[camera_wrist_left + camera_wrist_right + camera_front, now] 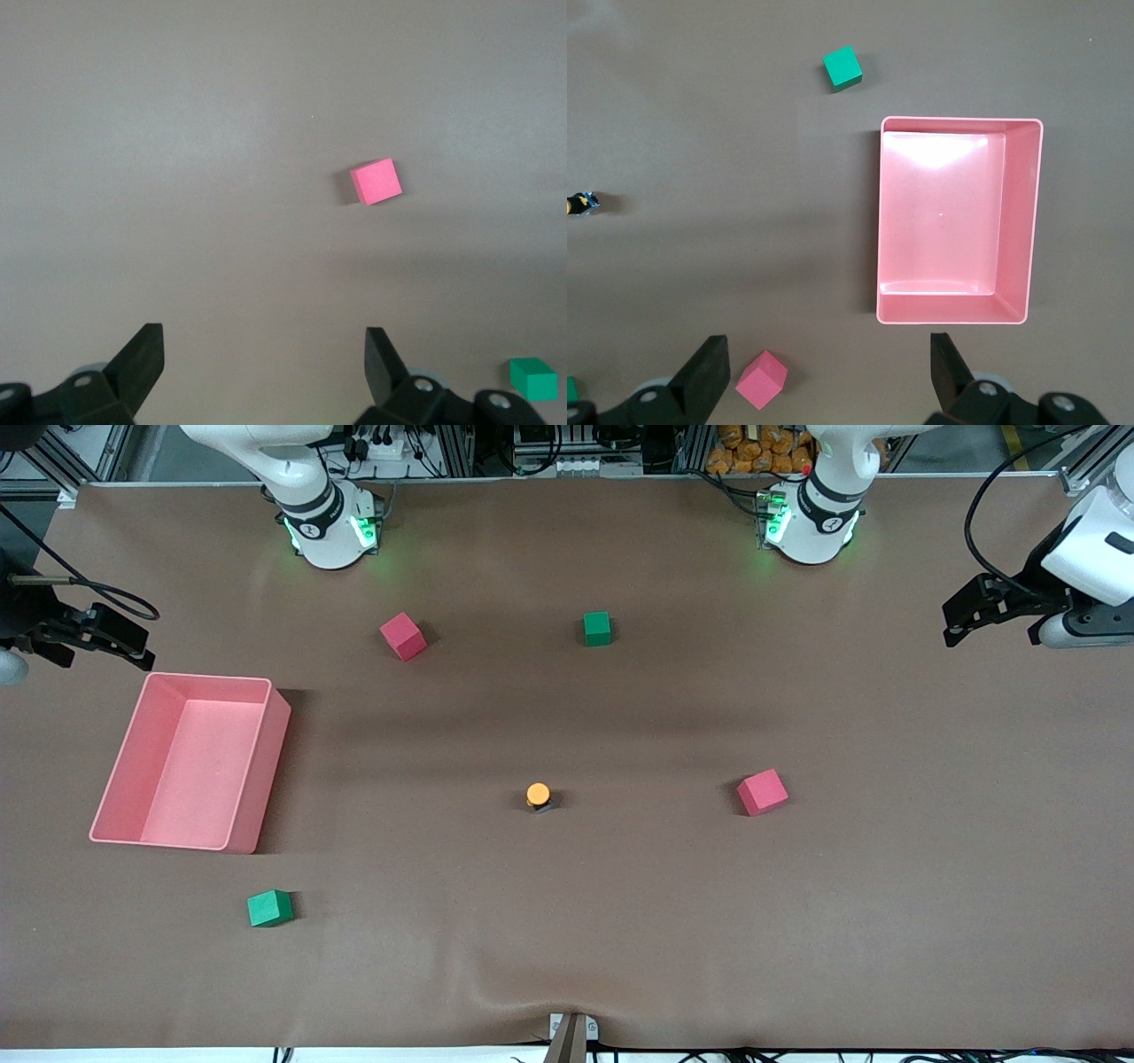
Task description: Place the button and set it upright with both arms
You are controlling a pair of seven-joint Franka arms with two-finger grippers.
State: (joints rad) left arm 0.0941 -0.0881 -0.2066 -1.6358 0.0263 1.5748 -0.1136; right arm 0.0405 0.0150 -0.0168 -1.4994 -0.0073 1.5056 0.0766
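You had the button (538,794) standing orange cap up on the brown counter (620,921), about midway between the two arms' ends and nearer the front camera than the green cube (597,628) and pink cube (403,636) that sat close to the bases. Both arms waited out at the counter's ends: the left gripper (992,613) over the left arm's end, the right gripper (89,638) over the right arm's end just above the pink bin (257,779). Each gripper was spread wide with nothing between its fingers. Your left wrist view gave only the second pink cube (376,181) and a corner-placed green cube (533,378), with no button in it, and its gripper (264,363) fingers framing bare counter. Your right wrist view took in the whole bin (1019,221), the other green cube (842,67), a pink cube (762,379), and the button (580,204) as a small dark and orange sliver at the frame's edge, well apart from that gripper (829,365).
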